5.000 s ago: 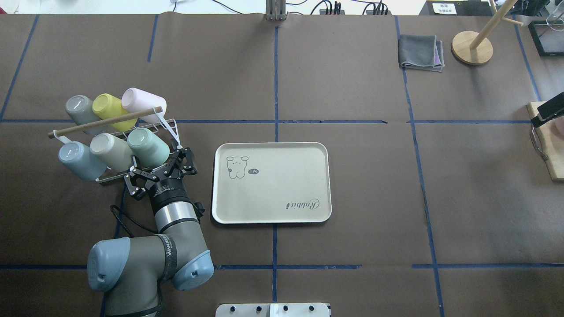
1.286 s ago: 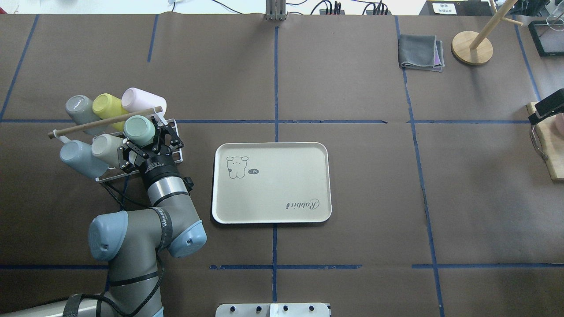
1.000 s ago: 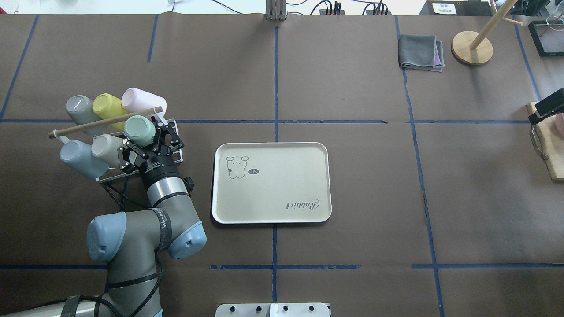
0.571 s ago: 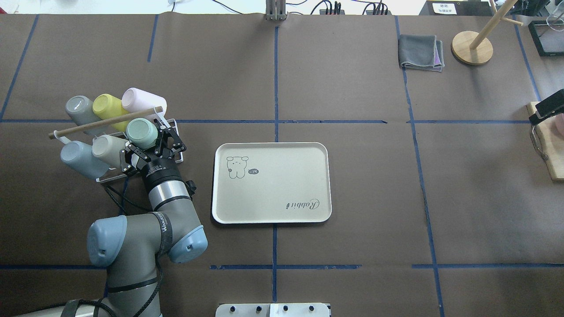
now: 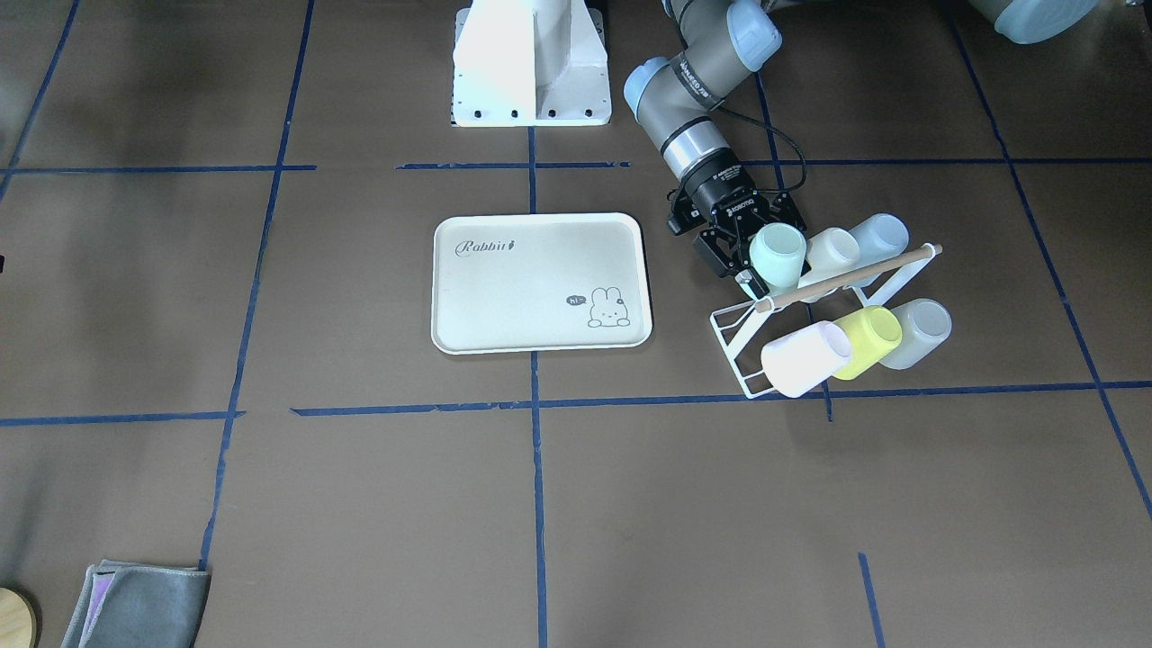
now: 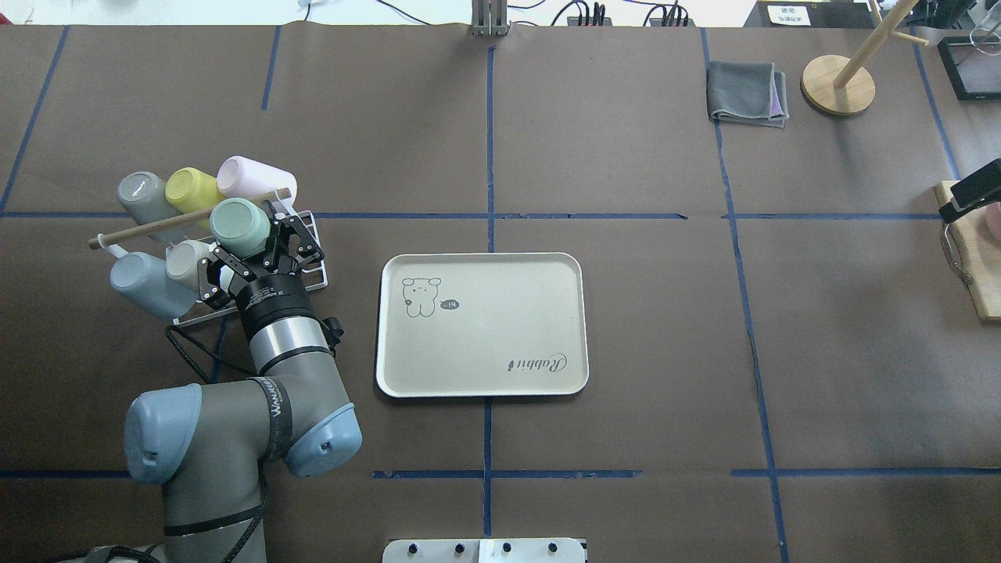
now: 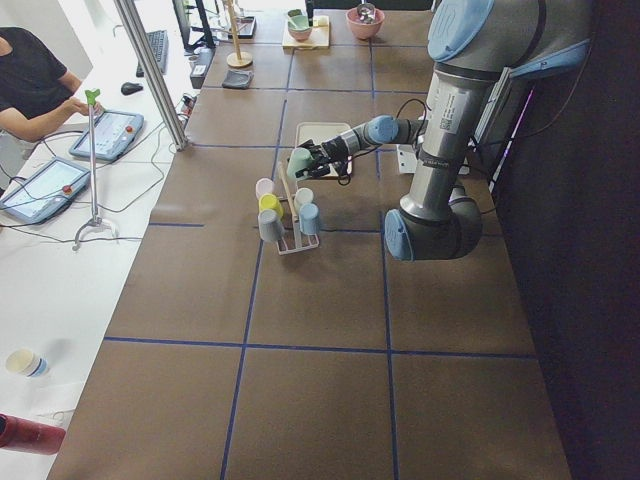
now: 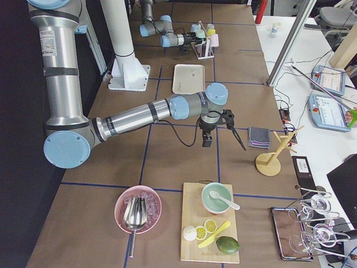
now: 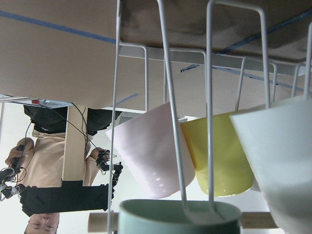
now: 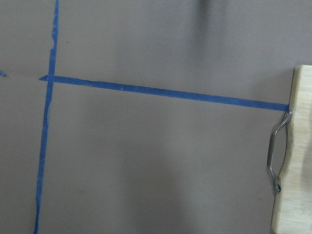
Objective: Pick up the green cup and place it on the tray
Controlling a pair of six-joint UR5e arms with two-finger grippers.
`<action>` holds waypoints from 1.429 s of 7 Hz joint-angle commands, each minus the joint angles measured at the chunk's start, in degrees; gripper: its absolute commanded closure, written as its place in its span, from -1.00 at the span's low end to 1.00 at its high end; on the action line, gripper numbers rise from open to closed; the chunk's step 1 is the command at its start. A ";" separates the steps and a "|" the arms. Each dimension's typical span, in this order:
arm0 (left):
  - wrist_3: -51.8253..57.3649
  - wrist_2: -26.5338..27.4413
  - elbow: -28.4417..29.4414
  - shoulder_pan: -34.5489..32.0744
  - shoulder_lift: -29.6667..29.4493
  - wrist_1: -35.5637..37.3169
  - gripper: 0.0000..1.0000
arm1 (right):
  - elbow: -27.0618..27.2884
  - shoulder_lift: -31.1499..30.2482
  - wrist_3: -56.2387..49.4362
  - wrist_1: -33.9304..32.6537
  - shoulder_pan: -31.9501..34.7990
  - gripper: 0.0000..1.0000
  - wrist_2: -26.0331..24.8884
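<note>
The green cup (image 6: pixel 238 226) is a pale mint tumbler held on its side, base up, over the white wire rack (image 6: pixel 311 268). My left gripper (image 6: pixel 249 244) is shut on it, one finger on each side. In the front-facing view the green cup (image 5: pixel 778 255) sits in the left gripper (image 5: pixel 751 263) above the rack's far row. Its rim shows at the bottom of the left wrist view (image 9: pixel 180 217). The cream tray (image 6: pixel 485 352) with "Rabbit" script lies flat to the right of the rack and holds nothing. My right gripper (image 6: pixel 972 192) is at the far right edge; it is open.
Five other cups stay on the rack: pink (image 6: pixel 249 175), yellow (image 6: pixel 188 188), grey (image 6: pixel 139 192), blue (image 6: pixel 141 275) and beige (image 6: pixel 186 262). A wooden rod (image 6: pixel 141 229) crosses the rack. A grey cloth (image 6: pixel 747 94), a wooden stand (image 6: pixel 837 84) and a cutting board (image 6: pixel 981 258) are at the right.
My left gripper closed on the green cup on the rack, then lifted it up and back-left; the cup now overlaps the wooden rod. The arm's elbow shifted left.
</note>
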 commanded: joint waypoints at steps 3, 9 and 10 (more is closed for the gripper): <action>0.26 -0.52 -10.13 -0.89 1.99 1.46 -0.03 | 0.18 0.00 0.00 0.00 0.00 -1.00 0.00; -33.48 -25.45 -21.51 -3.53 -2.84 -21.85 0.28 | 0.35 0.26 -0.17 0.09 1.23 -1.00 -0.09; -40.45 -27.40 -20.99 -3.62 -2.67 -28.27 0.27 | 0.35 0.35 -0.17 0.09 1.23 -1.00 -0.09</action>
